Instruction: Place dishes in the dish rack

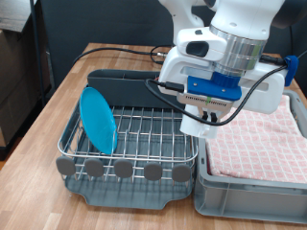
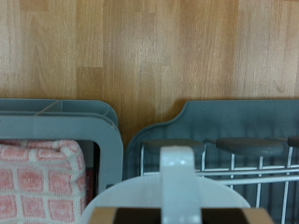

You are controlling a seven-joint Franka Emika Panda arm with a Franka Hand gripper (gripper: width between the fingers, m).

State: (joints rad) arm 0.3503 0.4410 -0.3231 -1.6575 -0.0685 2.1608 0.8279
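Observation:
The dish rack [image 1: 144, 132] is a silver wire basket on a dark grey tray with a row of round knobs [image 1: 123, 170] along its front. The light-blue plate [image 1: 97, 120] stands on edge in the rack at the exterior view's left. My gripper [image 1: 204, 115] hangs over the rack's right end, next to the bin. It is shut on the white mug [image 2: 168, 191], whose handle [image 2: 176, 168] sticks up in the wrist view above the rack's wires [image 2: 248, 177]. The wooden spoon is out of view.
A grey bin [image 1: 251, 187] with a pink checkered cloth [image 1: 259, 139] stands right against the rack, at the exterior view's right; it also shows in the wrist view [image 2: 56, 117]. The rack's grey holder section [image 1: 120, 84] lies at the back. All rests on a wooden table [image 1: 58, 105].

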